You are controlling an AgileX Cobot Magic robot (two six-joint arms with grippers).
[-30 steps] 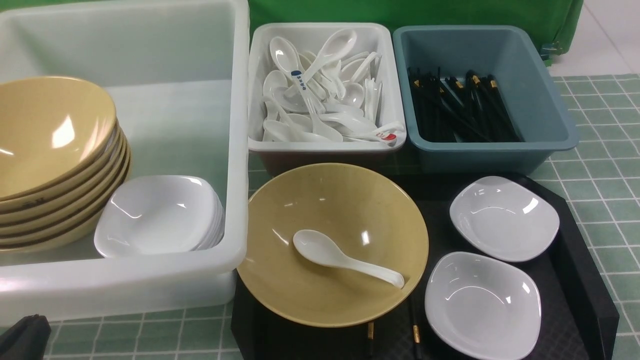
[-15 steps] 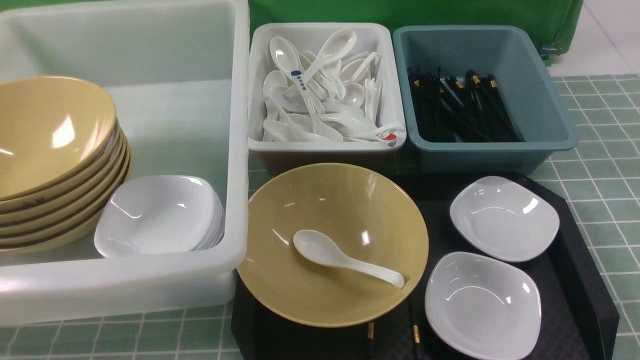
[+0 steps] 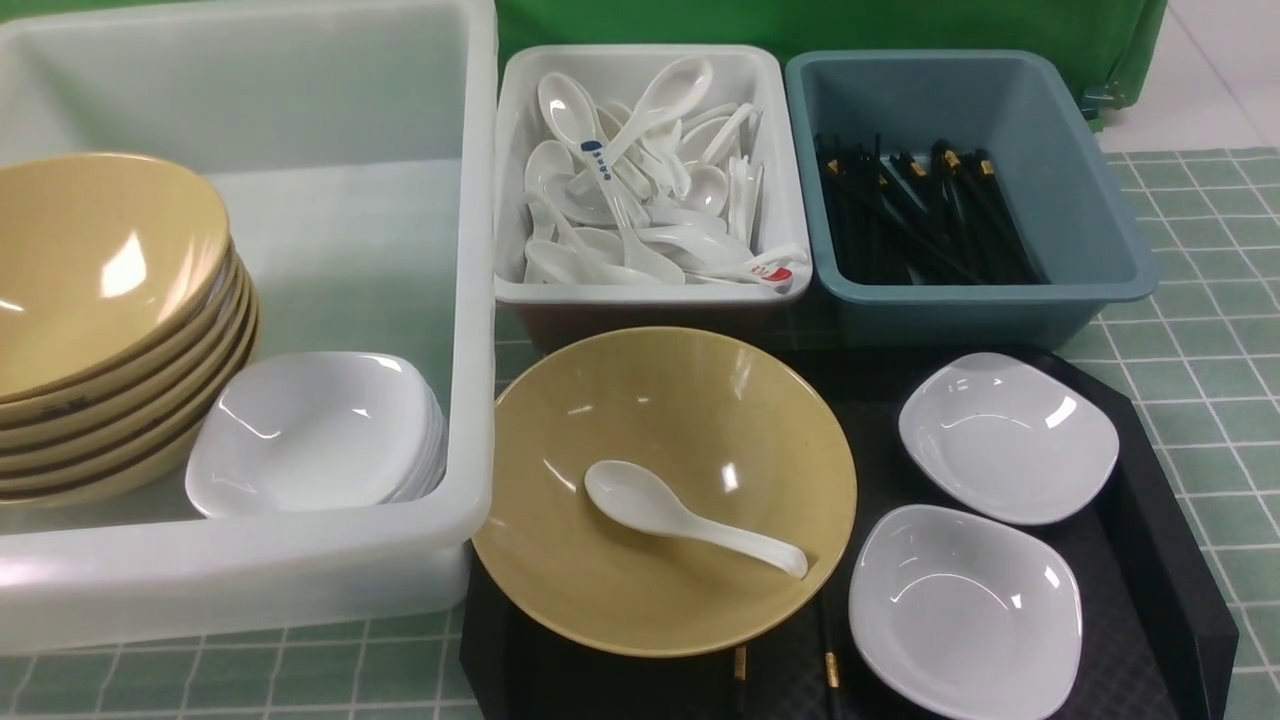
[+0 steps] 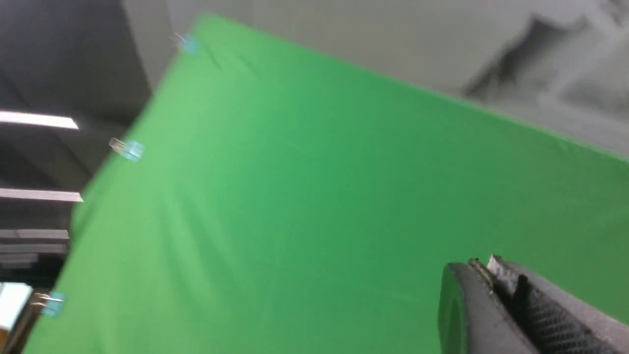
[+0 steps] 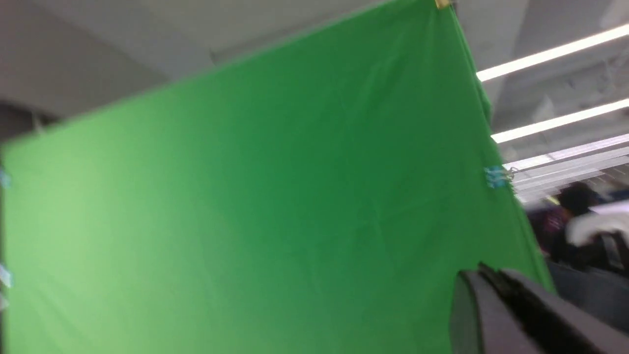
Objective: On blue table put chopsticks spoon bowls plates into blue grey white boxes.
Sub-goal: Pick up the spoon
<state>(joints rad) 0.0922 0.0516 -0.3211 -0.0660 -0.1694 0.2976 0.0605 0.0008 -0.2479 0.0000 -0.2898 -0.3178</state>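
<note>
The left gripper [image 4: 484,263] shows only in its wrist view, its two dark jaws pressed together on nothing and aimed up at a green backdrop [image 4: 295,196]. The right gripper [image 5: 486,271] also looks closed and empty against the same cloth, though that picture is blurred and its tips are hard to make out. In the front view, on the grid-printed table [image 3: 1200,400], a black tray [image 3: 1150,530] carries a tan bowl [image 3: 700,400]. A plain white spoon [image 3: 690,520] lies inside the bowl, scoop to the left and handle to the right. Two gold-banded chopstick ends [image 3: 741,665] poke out from under the bowl's near edge. To the bowl's right sit a far white plate [image 3: 1008,437] and a near white plate [image 3: 965,612], just apart. Behind the tray stand a white box [image 3: 650,292] heaped with spoons and a blue-grey box [image 3: 980,310] holding black chopsticks [image 3: 920,215]. On the left, a translucent tub [image 3: 300,565] holds a tilted stack of tan bowls [image 3: 100,260], with a stack of white plates [image 3: 315,432] leaning against it.
</note>
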